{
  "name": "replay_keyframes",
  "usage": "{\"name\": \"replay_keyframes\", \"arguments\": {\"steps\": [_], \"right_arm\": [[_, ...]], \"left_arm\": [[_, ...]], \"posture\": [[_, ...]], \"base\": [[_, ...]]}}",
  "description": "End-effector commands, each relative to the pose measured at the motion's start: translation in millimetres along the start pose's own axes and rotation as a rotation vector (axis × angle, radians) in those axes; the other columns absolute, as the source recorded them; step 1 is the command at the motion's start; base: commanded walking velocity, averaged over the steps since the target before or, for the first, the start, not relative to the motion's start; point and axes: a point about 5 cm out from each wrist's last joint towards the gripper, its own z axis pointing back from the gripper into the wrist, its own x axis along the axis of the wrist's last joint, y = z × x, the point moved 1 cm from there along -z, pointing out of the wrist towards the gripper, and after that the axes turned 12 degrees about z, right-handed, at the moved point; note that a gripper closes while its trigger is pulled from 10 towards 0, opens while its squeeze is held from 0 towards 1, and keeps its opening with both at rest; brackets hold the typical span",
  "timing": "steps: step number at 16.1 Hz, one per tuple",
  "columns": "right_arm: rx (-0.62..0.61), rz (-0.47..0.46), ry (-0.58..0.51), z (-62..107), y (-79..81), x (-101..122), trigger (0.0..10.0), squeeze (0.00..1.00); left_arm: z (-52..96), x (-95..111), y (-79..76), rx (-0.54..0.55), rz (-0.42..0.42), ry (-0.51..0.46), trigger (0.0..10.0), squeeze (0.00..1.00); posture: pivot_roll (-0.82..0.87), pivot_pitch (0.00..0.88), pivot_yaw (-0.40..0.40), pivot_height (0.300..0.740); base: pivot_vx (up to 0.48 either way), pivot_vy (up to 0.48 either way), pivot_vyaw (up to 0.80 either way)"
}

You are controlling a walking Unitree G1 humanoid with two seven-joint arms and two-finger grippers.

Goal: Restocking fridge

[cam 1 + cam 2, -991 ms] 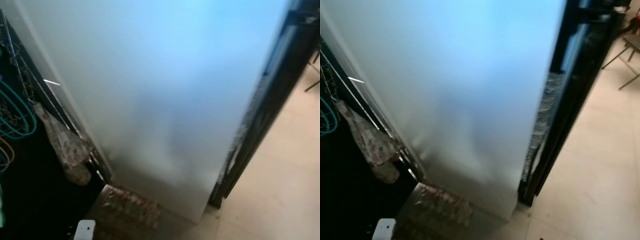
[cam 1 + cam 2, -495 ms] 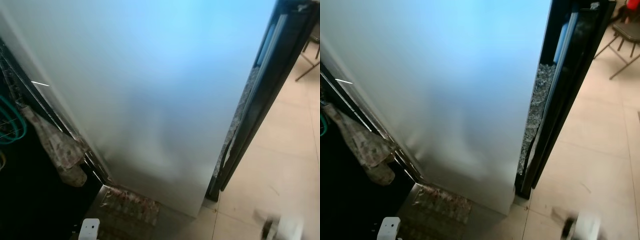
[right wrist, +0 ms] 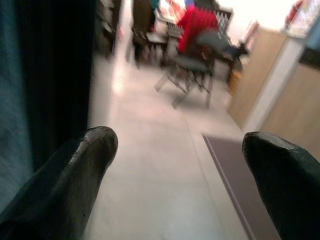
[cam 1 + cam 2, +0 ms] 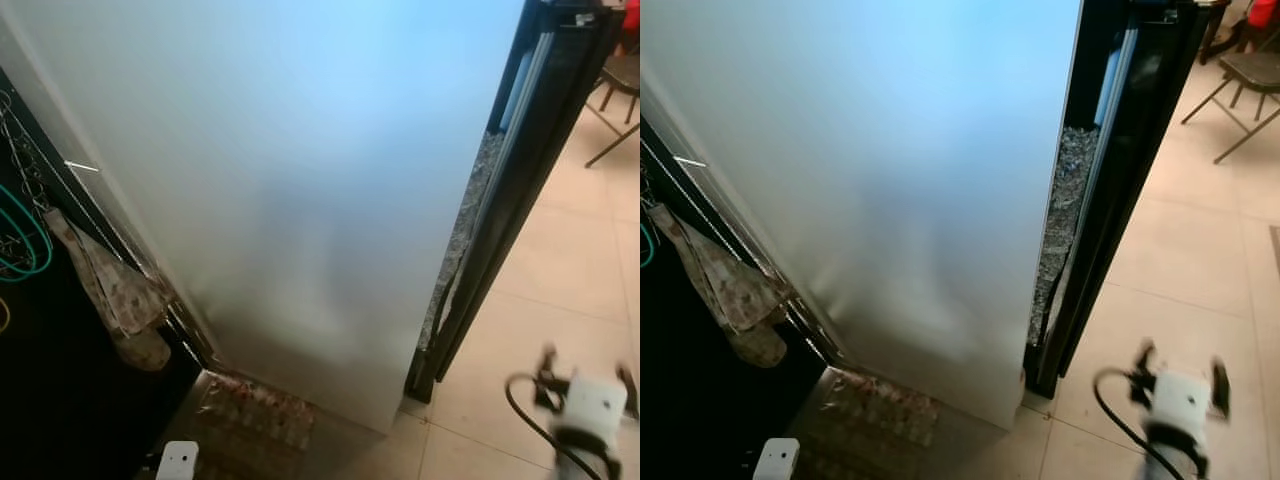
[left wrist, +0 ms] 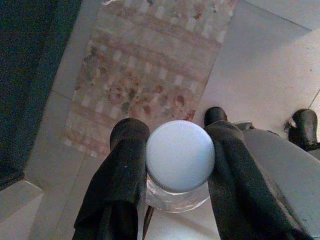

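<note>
Down at the robot's left side, the left gripper (image 5: 177,165) has its jaws clenched on a clear jar (image 5: 179,196) with a pale blue lid (image 5: 180,155), hanging over a patterned mat (image 5: 150,70) on the floor. Ahead stands the white fridge door (image 4: 290,190), slightly ajar, with a dark gap (image 4: 1085,200) along its right edge. Low to the right, the right gripper (image 4: 1180,385) rises over the tiled floor (image 4: 1200,250), jaws released and spread wide. It should probably hook that edge and swing the door fully open, keeping the jar upright and clear of the door's sweep.
</note>
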Motion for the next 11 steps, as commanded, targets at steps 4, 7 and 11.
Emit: {"name": "replay_keyframes", "arguments": {"steps": [4,7,11], "right_arm": [[-0.071,-0.112,-0.045,-5.0,7.2,37,10.0,0.0],[-0.056,-0.147,-0.08,-15.4,13.2,56,10.0,0.0],[-0.065,-0.166,-0.064,-18.5,16.1,63,10.0,0.0]], "left_arm": [[1.4,-3,5.6,0.016,-0.023,0.008,10.0,0.0],[1.3,-3,5.3,0.015,-0.026,0.006,10.0,0.0],[1.1,-1,5.0,0.009,-0.017,0.003,10.0,0.0]], "posture": [[-0.14,0.0,0.106,0.74],[-0.13,0.0,0.1,0.74],[-0.12,0.0,0.1,0.74]], "base": [[0.0,0.0,0.0],[0.0,0.0,0.0],[0.0,0.0,0.0]]}}
